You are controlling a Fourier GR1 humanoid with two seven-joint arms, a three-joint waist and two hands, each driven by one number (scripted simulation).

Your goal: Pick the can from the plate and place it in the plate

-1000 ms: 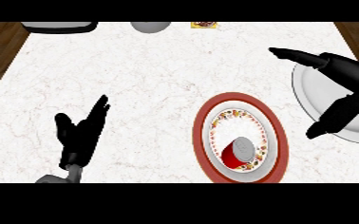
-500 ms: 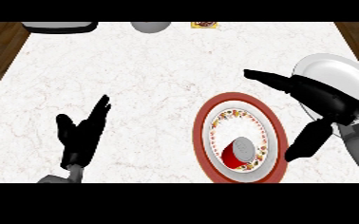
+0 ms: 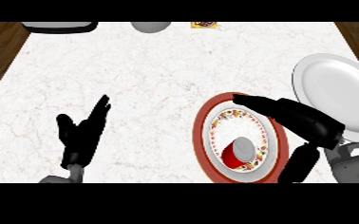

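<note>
1. The can (image 3: 239, 152), red with a grey top, stood upright on the red-rimmed patterned plate (image 3: 210, 123), in that plate's lower half, low on the right part of the table (image 3: 154, 76).
2. The right hand (image 3: 298, 116) was spread open over the right side of that plate. Its fingers reached up and left across the plate's upper rim, and its thumb (image 3: 298, 163) hung down past the lower right rim. The can sat to the left of the gap between fingers and thumb; no contact with it was visible, and the hand held nothing.
3. A plain white plate (image 3: 326, 83) lay at the right edge of the table, just up and right of the patterned plate. The right hand and forearm covered part of its lower edge.
4. The left hand (image 3: 80, 135) showed at the lower left, open with fingers straight and pointing up, resting and empty, well apart from both plates.
5. Along the far edge of the table were a dark-rimmed object (image 3: 60, 26) at left, a grey rounded object (image 3: 150, 26) near centre and a small yellowish item (image 3: 204, 24) beside it; all were cut off, so I could not tell what they were.
</note>
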